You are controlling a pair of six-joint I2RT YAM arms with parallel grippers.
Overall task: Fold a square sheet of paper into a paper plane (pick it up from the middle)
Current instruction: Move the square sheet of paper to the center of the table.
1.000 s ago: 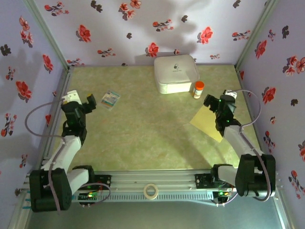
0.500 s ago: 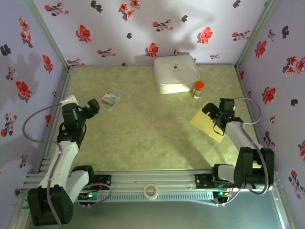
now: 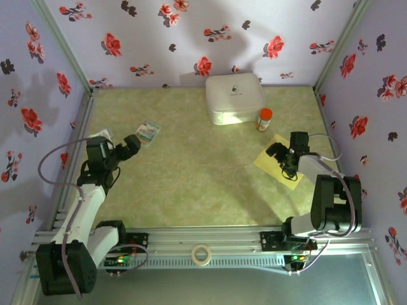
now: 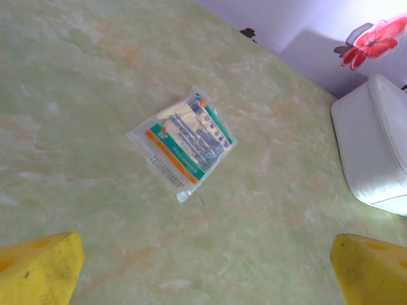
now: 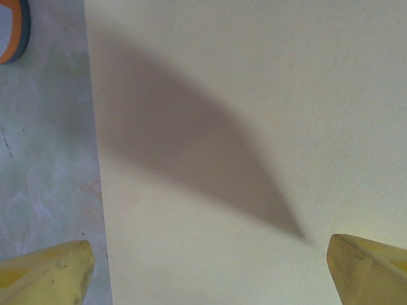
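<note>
Since a second ago the right gripper [image 3: 280, 153] has dropped low over the square sheet of paper [image 3: 266, 161], flat at 3 o'clock on the table [image 3: 191, 190]; its jaws are spread wide and empty, likely to pinch the middle; the left gripper [image 3: 131, 145], at 9 o'clock, gapes empty too.
</note>
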